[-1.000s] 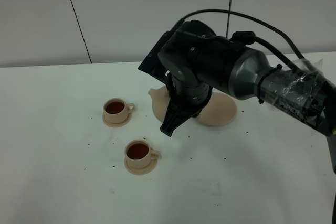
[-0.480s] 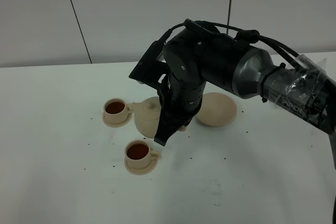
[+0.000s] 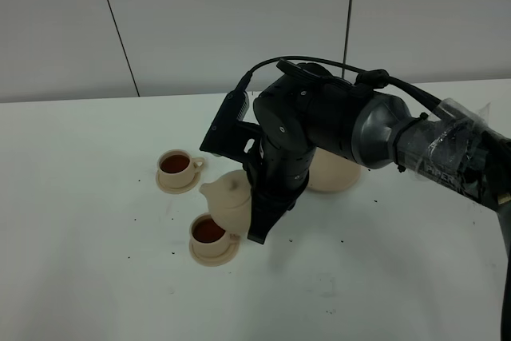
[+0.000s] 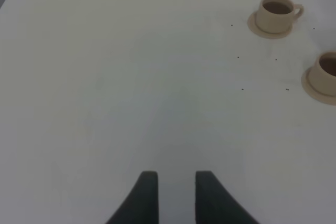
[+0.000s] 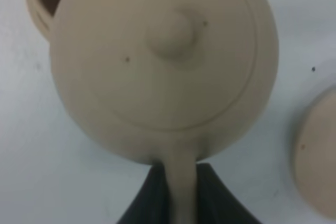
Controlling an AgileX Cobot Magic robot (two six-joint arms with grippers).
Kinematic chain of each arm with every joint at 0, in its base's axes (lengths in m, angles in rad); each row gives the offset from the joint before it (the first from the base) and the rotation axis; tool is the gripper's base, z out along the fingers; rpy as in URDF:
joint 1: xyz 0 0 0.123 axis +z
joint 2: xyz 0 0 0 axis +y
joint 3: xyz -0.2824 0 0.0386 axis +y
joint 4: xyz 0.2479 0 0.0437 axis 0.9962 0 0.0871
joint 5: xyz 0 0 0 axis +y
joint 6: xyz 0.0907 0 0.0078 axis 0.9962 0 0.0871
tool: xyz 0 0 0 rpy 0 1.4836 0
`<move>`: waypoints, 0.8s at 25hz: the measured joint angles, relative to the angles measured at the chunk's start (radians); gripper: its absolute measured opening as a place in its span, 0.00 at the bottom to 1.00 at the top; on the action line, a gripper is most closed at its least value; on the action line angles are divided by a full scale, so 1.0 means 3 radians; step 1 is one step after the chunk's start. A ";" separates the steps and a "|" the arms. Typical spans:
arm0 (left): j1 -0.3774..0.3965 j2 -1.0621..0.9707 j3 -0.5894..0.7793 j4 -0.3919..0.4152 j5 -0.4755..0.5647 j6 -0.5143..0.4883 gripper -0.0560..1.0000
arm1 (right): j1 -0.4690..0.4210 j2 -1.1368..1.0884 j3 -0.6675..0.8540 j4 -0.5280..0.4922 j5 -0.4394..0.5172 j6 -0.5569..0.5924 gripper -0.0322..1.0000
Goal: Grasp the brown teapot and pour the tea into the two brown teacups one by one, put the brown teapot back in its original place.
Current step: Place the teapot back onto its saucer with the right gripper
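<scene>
Right gripper [image 5: 181, 192] pinched tight on teapot [image 3: 229, 200] handle. Teapot up in air, over near cup [image 3: 211, 231] with tea. Left gripper [image 4: 171, 192] a bit open, holding nothing.

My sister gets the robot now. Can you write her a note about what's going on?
Right claw: shut on the brown teapot's handle, holding it over the near teacup.
Left claw: slightly open, empty, over bare table.
Both cups, including the far teacup, sit on their saucers and show dark tea.
The big saucer is bare.
Left to do: finish at the near cup, then set the teapot back in its original place.
</scene>
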State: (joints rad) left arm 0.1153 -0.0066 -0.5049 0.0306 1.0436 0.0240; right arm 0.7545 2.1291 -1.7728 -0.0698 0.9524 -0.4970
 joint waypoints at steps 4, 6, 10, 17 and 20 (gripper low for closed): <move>0.0000 0.0000 0.0000 0.0000 0.0000 0.0000 0.28 | 0.0000 0.0000 0.0004 0.0000 -0.0083 0.0000 0.12; 0.0000 0.0000 0.0000 0.0000 0.0000 0.0000 0.28 | -0.0009 0.0000 0.0004 0.0004 -0.0126 0.0014 0.12; 0.0000 0.0000 0.0000 0.0000 0.0000 0.0000 0.28 | -0.0061 0.0000 0.0004 0.0058 -0.0184 0.0042 0.12; 0.0000 0.0000 0.0000 0.0000 0.0000 0.0000 0.28 | -0.0188 0.0000 0.0004 0.0052 -0.0199 -0.0008 0.12; 0.0000 0.0000 0.0000 0.0000 0.0000 0.0000 0.28 | -0.0209 0.0000 0.0007 0.0041 -0.0263 -0.0069 0.12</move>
State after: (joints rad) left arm 0.1153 -0.0066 -0.5049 0.0306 1.0436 0.0240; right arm 0.6919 2.1291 -1.7707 -0.0577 0.8736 -0.5179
